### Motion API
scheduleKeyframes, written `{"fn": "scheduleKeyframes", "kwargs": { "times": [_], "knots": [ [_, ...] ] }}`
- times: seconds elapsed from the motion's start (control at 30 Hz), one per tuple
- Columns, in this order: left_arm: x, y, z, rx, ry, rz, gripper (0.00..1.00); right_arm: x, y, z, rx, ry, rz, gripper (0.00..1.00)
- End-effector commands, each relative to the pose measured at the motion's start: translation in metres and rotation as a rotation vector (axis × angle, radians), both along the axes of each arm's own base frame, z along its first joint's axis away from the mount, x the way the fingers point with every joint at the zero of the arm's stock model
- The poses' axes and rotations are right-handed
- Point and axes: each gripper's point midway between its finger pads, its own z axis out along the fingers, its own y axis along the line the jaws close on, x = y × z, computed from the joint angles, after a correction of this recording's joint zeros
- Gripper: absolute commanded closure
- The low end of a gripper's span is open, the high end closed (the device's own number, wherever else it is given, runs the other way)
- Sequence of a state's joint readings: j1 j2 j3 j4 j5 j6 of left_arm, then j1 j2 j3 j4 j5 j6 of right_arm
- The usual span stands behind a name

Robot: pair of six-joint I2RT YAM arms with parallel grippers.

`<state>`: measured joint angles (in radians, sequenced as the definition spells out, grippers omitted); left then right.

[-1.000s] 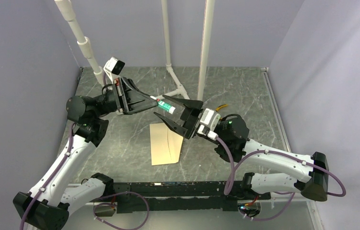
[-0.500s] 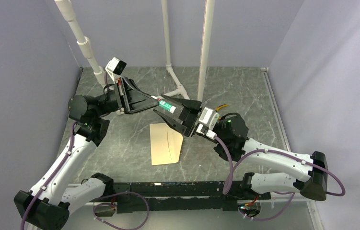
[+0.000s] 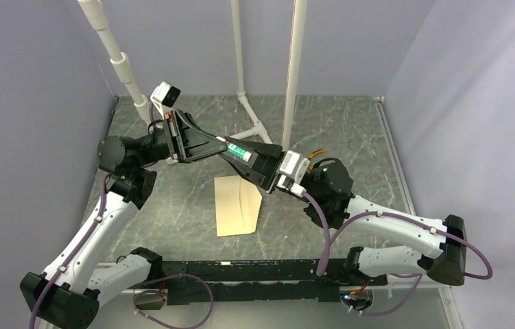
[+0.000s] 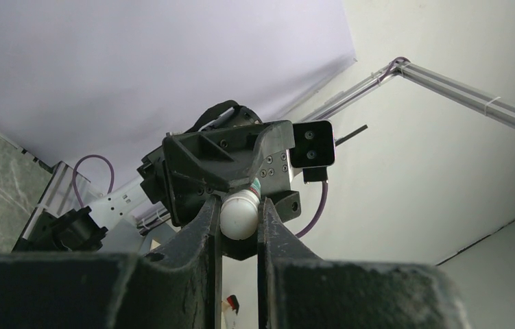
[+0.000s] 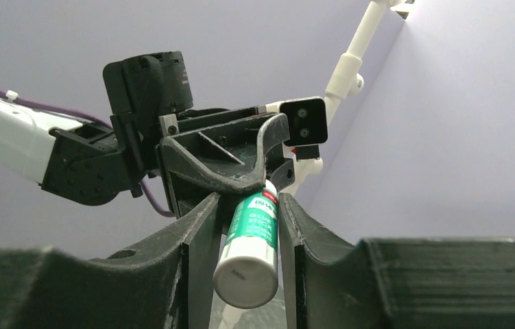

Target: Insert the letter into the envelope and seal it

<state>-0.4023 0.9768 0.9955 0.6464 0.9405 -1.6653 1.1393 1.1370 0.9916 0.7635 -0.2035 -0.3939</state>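
Observation:
The tan envelope (image 3: 237,205) lies flat on the grey marbled table (image 3: 350,130), below both grippers. The letter is out of view. Above the envelope my left gripper (image 3: 221,142) (image 4: 239,218) is shut on the white end of a green-and-white glue stick (image 3: 242,153) (image 4: 239,214) (image 5: 253,240). My right gripper (image 3: 232,153) (image 5: 249,205) faces it from the right. Its fingers stand close on either side of the stick's other end, and a thin gap shows on one side.
White pipes (image 3: 294,68) rise from the back of the table, with a pipe foot (image 3: 254,127) just behind the grippers. Another white pipe (image 3: 114,55) leans at the back left. Purple walls close in both sides. A black rail (image 3: 261,271) runs along the near edge.
My right gripper has stayed at the glue stick's free end and narrowed its jaws around it. The left gripper keeps holding the stick in nearly the same place.

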Motion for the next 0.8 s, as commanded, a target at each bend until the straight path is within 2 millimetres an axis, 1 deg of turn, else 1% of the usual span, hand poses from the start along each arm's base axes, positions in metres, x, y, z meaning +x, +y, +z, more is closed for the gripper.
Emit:
{"fn": "scheduleKeyframes", "kwargs": {
  "times": [0.0, 0.07, 0.1, 0.13, 0.27, 0.37, 0.4, 0.43, 0.47, 0.5, 0.53, 0.57, 0.6, 0.67, 0.7, 0.73, 0.77],
  "knots": [
    [-0.011, 0.005, 0.013, -0.028, -0.067, 0.005, 0.98, -0.003, -0.004, 0.022, 0.035, -0.033, 0.000, 0.62],
    [-0.011, 0.005, 0.013, -0.027, -0.065, 0.003, 0.98, -0.002, -0.005, 0.024, 0.040, -0.033, -0.001, 0.69],
    [-0.011, 0.005, 0.012, -0.028, -0.064, 0.002, 0.98, -0.003, -0.005, 0.024, 0.040, -0.032, -0.001, 0.77],
    [-0.011, 0.005, 0.012, -0.028, -0.064, 0.002, 0.97, -0.003, -0.005, 0.025, 0.041, -0.031, 0.000, 0.80],
    [-0.009, 0.004, 0.010, -0.022, -0.058, 0.004, 0.98, -0.004, -0.007, 0.028, 0.044, -0.024, 0.004, 0.83],
    [-0.008, 0.004, 0.009, -0.019, -0.058, 0.002, 0.98, -0.001, -0.007, 0.027, 0.040, -0.007, -0.006, 0.93],
    [-0.008, 0.003, 0.007, -0.013, -0.054, 0.003, 0.94, 0.001, -0.008, 0.026, 0.038, 0.004, -0.012, 0.96],
    [-0.007, 0.002, 0.005, -0.004, -0.053, 0.006, 0.82, 0.003, -0.008, 0.025, 0.036, 0.020, -0.020, 0.98],
    [-0.006, 0.002, 0.003, 0.006, -0.051, 0.011, 0.67, 0.006, -0.009, 0.022, 0.032, 0.042, -0.032, 1.00],
    [-0.004, 0.001, 0.000, 0.023, -0.050, 0.023, 0.51, 0.011, -0.010, 0.019, 0.028, 0.072, -0.048, 1.00],
    [-0.003, 0.001, -0.003, 0.040, -0.058, 0.042, 0.38, 0.015, -0.011, 0.014, 0.015, 0.110, -0.064, 1.00],
    [-0.001, 0.001, -0.007, 0.066, -0.059, 0.067, 0.26, 0.020, -0.014, 0.008, 0.008, 0.150, -0.083, 1.00],
    [0.002, 0.002, -0.014, 0.101, -0.060, 0.102, 0.18, 0.025, -0.016, 0.000, -0.001, 0.201, -0.105, 1.00],
    [0.011, 0.005, -0.027, 0.180, -0.068, 0.209, 0.11, 0.037, -0.025, -0.019, -0.016, 0.325, -0.155, 1.00],
    [0.014, 0.009, -0.035, 0.228, -0.077, 0.265, 0.10, 0.043, -0.029, -0.029, -0.026, 0.397, -0.187, 1.00],
    [0.019, 0.014, -0.048, 0.290, -0.059, 0.324, 0.09, 0.048, -0.035, -0.037, -0.030, 0.477, -0.212, 1.00],
    [0.023, 0.020, -0.059, 0.346, -0.053, 0.379, 0.09, 0.053, -0.038, -0.050, -0.039, 0.582, -0.235, 1.00]
  ]
}}
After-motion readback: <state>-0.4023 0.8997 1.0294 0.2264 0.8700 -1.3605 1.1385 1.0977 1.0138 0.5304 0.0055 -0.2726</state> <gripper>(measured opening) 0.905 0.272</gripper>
